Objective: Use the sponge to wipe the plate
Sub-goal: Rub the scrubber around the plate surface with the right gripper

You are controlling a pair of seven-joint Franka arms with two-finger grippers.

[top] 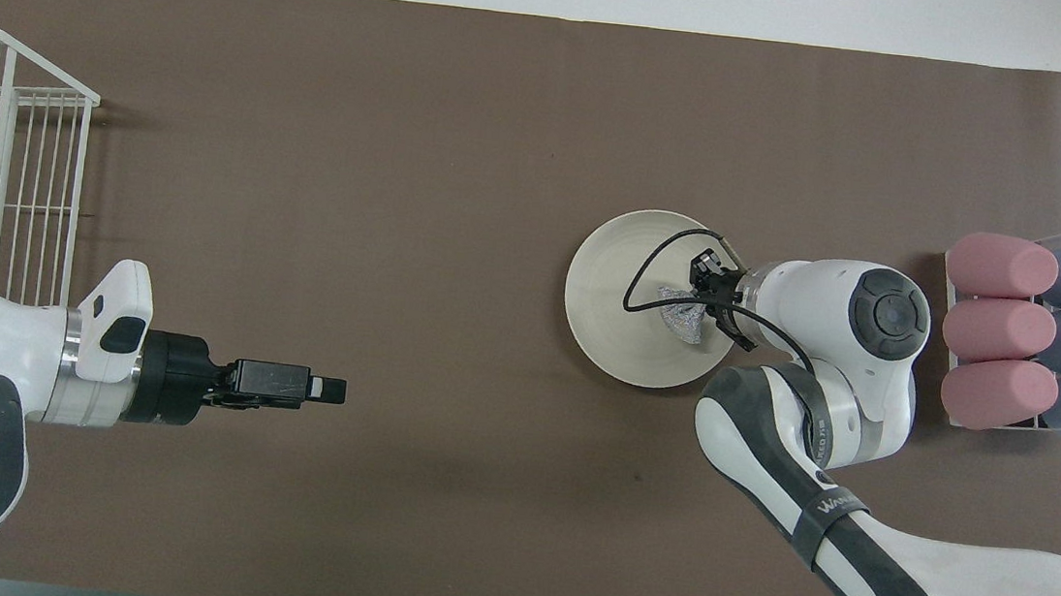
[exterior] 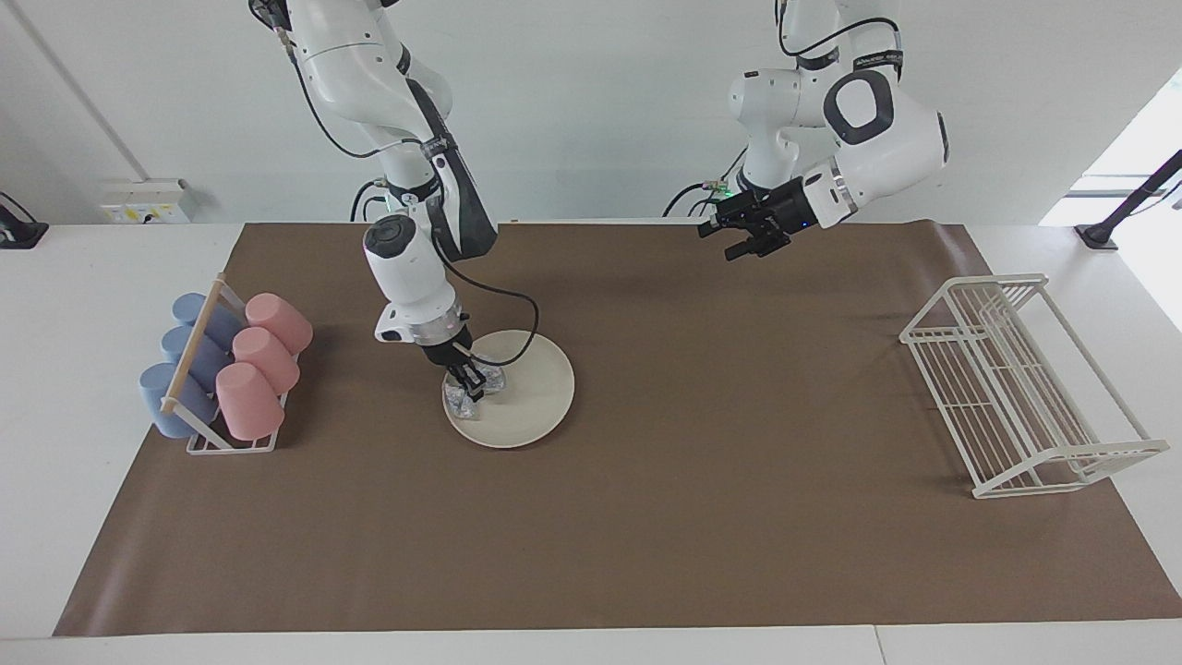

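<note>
Plate [exterior: 517, 392] on the brown mat, mid-desk toward the right arm's end; right gripper [exterior: 469, 386] clenched on sponge [exterior: 464, 392], pressing it by the plate's rim, wiping underway, most of plate left; left gripper [exterior: 744, 236] released, moving left over the mat's left part.

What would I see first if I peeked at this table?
First, the right gripper pressing a glittery sponge onto the cream plate in the middle of the brown mat, at the plate's edge toward the cup rack. Next, the pink and blue cups lying in a rack at the right arm's end. The left gripper moves open through the air.
</note>
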